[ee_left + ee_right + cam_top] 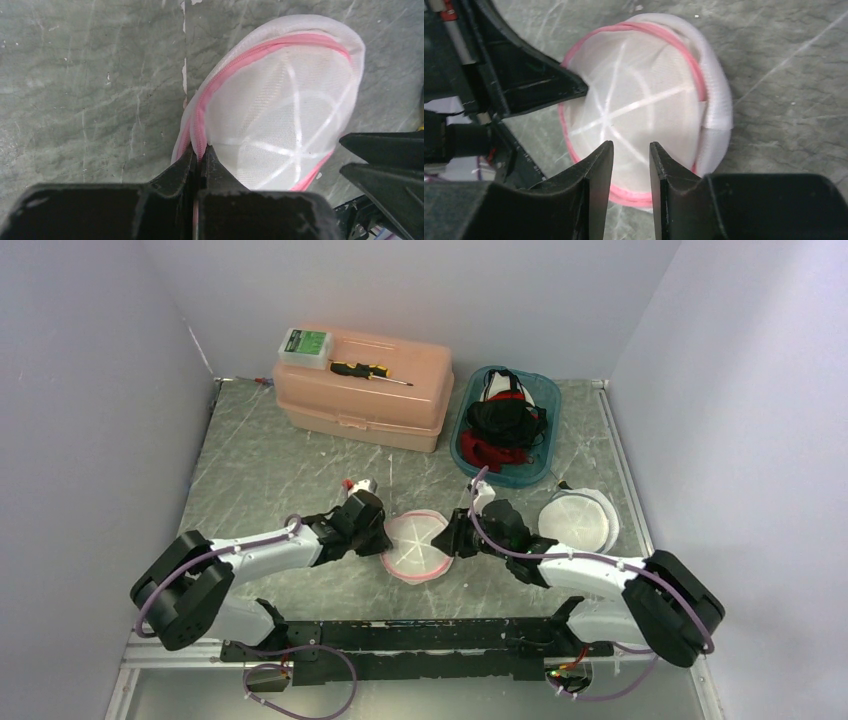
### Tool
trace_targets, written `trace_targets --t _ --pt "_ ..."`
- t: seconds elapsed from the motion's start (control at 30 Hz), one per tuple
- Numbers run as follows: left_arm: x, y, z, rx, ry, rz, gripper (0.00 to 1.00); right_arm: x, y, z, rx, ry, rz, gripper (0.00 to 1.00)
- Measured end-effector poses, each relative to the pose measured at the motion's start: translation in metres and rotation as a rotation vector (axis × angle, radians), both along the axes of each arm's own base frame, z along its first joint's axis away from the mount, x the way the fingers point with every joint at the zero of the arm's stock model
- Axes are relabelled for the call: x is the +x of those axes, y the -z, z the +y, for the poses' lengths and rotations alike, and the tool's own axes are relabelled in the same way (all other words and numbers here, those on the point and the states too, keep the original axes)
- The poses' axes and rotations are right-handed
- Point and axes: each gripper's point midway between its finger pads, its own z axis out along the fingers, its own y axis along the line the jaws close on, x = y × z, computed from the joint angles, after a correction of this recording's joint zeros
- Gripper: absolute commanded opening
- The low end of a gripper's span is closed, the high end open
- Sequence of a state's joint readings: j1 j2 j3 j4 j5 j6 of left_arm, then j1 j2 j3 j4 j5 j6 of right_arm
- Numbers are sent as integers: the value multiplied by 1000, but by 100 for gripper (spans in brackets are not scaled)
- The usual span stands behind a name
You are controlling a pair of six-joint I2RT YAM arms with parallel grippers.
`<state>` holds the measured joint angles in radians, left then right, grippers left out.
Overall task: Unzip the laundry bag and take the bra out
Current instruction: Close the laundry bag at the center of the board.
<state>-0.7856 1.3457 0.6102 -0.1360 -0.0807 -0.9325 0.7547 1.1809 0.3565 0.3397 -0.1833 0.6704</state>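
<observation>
Quick headcount: two robot arms, left arm [262,552] and right arm [585,568]. Two round mesh laundry bags: the pink-trimmed bag [415,545] mid-worktop near the front edge, plus a white bag [578,521] toward the right edge. One peach toolbox [365,400] at the back edge, with one screwdriver [368,371] and one green-labelled box [305,346] on its lid. One teal tub [541,392] of clothes [505,420], can't count those

Soft, even overhead light; faint shadows; slight blur in wrist views.
</observation>
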Motion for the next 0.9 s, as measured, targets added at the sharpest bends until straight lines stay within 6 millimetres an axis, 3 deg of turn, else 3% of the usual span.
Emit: trace_targets --t 0.1,0.23,0.33,0.57,0.8,0.9 --pt "-1 6 1 20 2 7 11 6 13 -3 -41 27 10 35" --pt "0 6 1 33 2 7 33 10 24 -6 -78 51 14 35" --pt "2 1 0 44 5 3 41 13 24 -7 -82 61 7 35" --pt "-6 -11 12 76 0 13 43 16 25 -9 -94 78 -9 35" --pt "-18 -45 29 54 -14 -29 51 18 26 -11 -105 81 -16 35" --pt "-20 -63 32 17 -17 -67 47 18 26 -11 -106 80 -18 35"
